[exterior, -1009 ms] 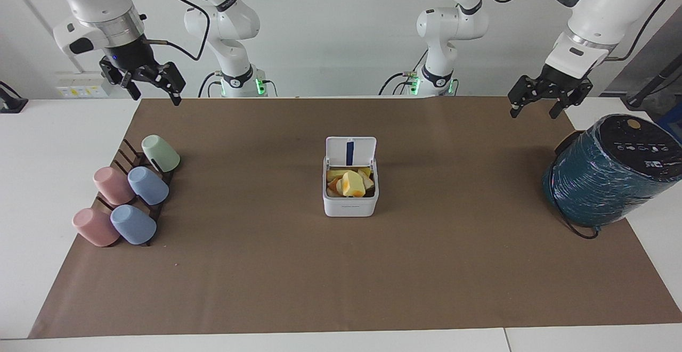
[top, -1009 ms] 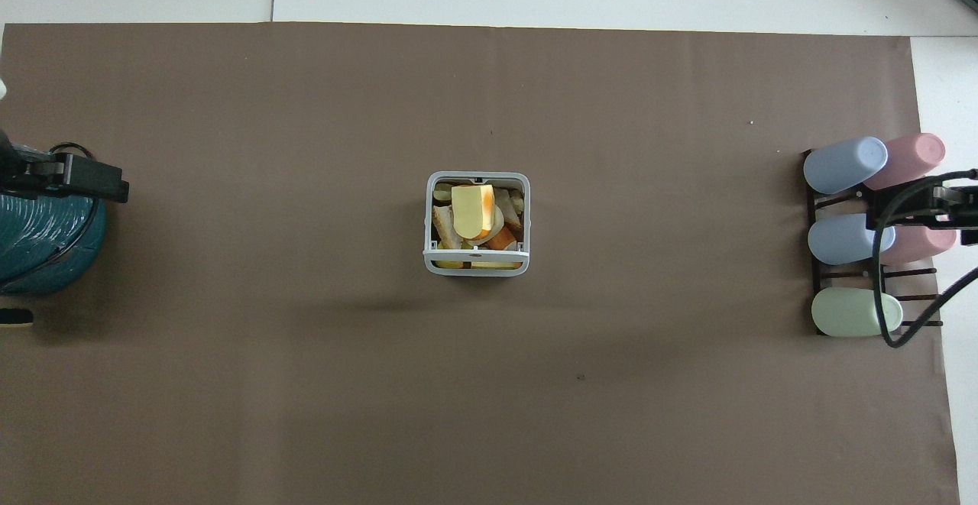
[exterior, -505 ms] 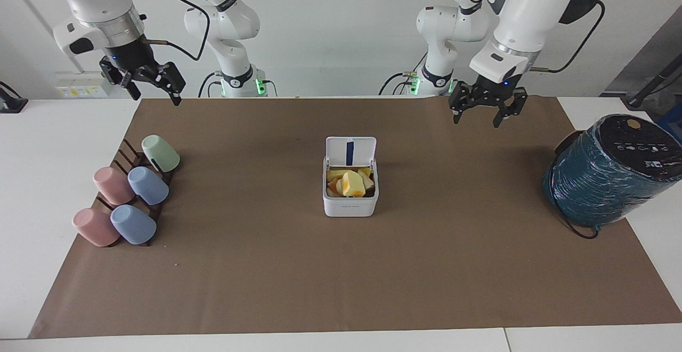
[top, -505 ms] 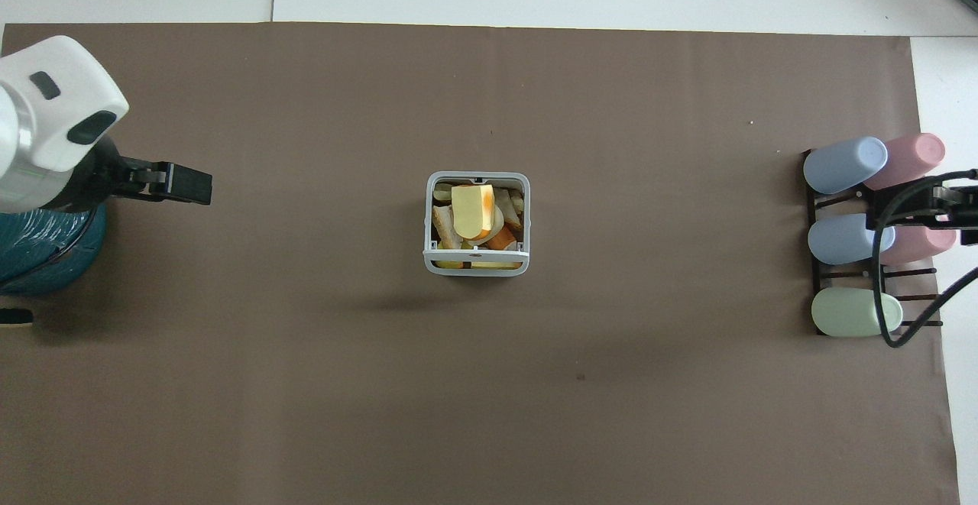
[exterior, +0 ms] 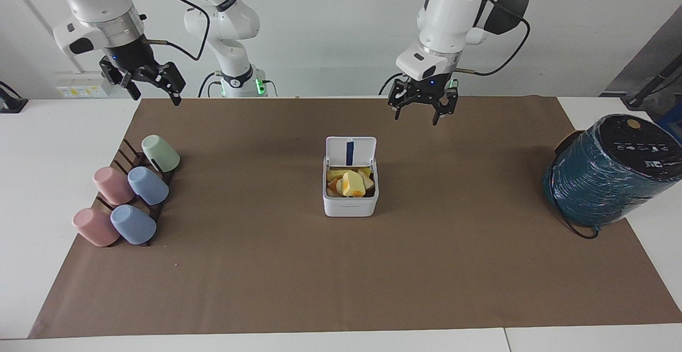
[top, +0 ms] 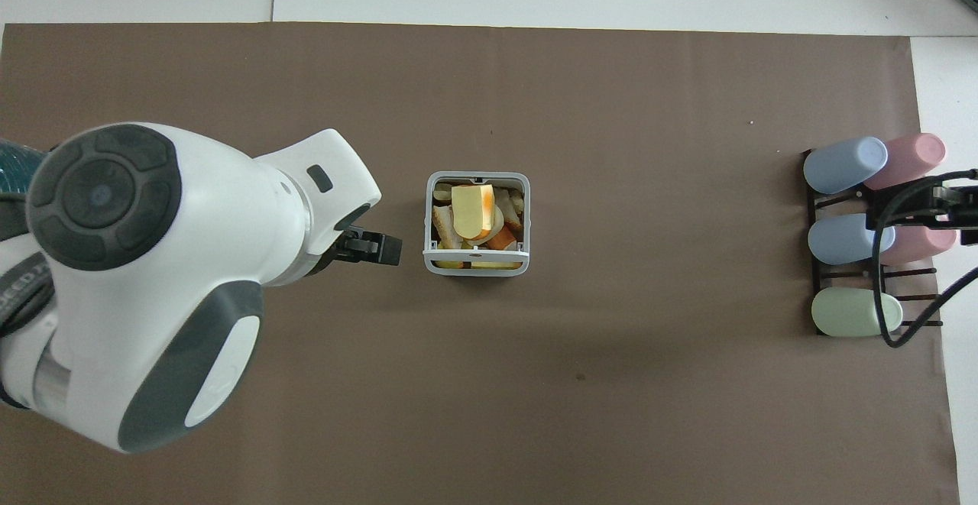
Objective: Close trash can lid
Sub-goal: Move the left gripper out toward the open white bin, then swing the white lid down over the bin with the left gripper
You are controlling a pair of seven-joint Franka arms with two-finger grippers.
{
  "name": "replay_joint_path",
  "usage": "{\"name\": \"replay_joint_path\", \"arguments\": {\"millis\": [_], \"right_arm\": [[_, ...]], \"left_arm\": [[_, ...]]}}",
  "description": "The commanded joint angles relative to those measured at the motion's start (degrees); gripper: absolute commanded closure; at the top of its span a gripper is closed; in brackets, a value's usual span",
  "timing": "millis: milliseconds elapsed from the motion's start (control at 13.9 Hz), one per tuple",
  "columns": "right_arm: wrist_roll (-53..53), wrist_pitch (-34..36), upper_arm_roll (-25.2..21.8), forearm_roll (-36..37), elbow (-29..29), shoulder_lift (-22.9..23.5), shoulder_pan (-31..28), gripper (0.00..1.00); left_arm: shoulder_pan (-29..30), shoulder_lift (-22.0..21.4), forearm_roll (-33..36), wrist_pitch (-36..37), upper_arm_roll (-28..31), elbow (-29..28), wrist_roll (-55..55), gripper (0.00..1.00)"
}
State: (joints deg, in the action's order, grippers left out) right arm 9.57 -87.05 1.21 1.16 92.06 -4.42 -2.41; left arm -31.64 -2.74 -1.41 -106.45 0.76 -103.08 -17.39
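Observation:
The trash can (exterior: pixel 350 204) is a small white box in the middle of the brown mat, filled with yellow and orange scraps. Its grey rim shows in the overhead view (top: pixel 429 222). The lid (exterior: pixel 350 151) stands upright and open on the side nearer to the robots, its dark blue strip showing. My left gripper (exterior: pixel 415 119) is open and empty, up in the air over the mat beside the can, toward the left arm's end. One of its fingers (top: pixel 380 249) shows in the overhead view. My right gripper (exterior: pixel 155 98) is open and waits raised over the cup rack.
Several pastel cups (exterior: pixel 148 185) lie on a dark rack (top: pixel 871 276) at the right arm's end of the table. A large teal wrapped cylinder (exterior: pixel 607 173) stands at the left arm's end. The brown mat (exterior: pixel 341 277) covers the table.
My left arm has swung from over the teal cylinder toward the middle of the table, and its gripper is now close beside the trash can. The right arm and the lid have not moved.

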Motion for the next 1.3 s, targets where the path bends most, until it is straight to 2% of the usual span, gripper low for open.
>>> {"name": "replay_joint_path", "arguments": {"millis": [0, 72, 144, 216, 288, 360, 865, 1225], "right_arm": [[-1.13, -0.13, 0.28, -0.1, 1.71, -1.55, -0.32, 0.0], [-1.13, -0.13, 0.28, -0.1, 1.71, -1.55, -0.32, 0.0], [-1.13, -0.13, 0.28, -0.19, 1.71, -1.55, -0.32, 0.0], [-1.13, -0.13, 0.28, -0.1, 1.71, -1.55, -0.32, 0.0], [-1.13, -0.13, 0.28, -0.1, 1.71, -1.55, -0.32, 0.0], [-1.13, -0.13, 0.28, -0.19, 1.71, -1.55, -0.32, 0.0], [-1.22, -0.13, 0.28, -0.1, 1.71, -1.55, -0.32, 0.0], [-1.22, -0.13, 0.28, -0.1, 1.71, -1.55, -0.32, 0.0]], "left_arm": [[-4.38, -1.48, 0.26, -4.45, 0.83, -3.18, -7.89, 0.46], [-5.44, -1.31, 0.18, -6.47, 0.82, -3.7, -10.71, 0.65], [-6.32, -1.04, 0.18, -8.32, 0.82, -4.49, -12.57, 0.78], [-7.72, -0.61, 0.18, -9.9, 0.74, -5.45, -13.63, 0.82], [-8.86, 0.09, 0.18, -11.57, 0.74, -6.07, -14.51, 0.93], [-9.4, 1.32, 0.18, -13.33, 0.74, -6.17, -16.08, 1.0], [-9.58, 5.28, 0.26, -21.59, 0.91, -5.82, -16.98, 1.0], [-7.74, 9.59, 0.26, -31.26, 0.91, -5.46, -16.28, 1.0]]}}
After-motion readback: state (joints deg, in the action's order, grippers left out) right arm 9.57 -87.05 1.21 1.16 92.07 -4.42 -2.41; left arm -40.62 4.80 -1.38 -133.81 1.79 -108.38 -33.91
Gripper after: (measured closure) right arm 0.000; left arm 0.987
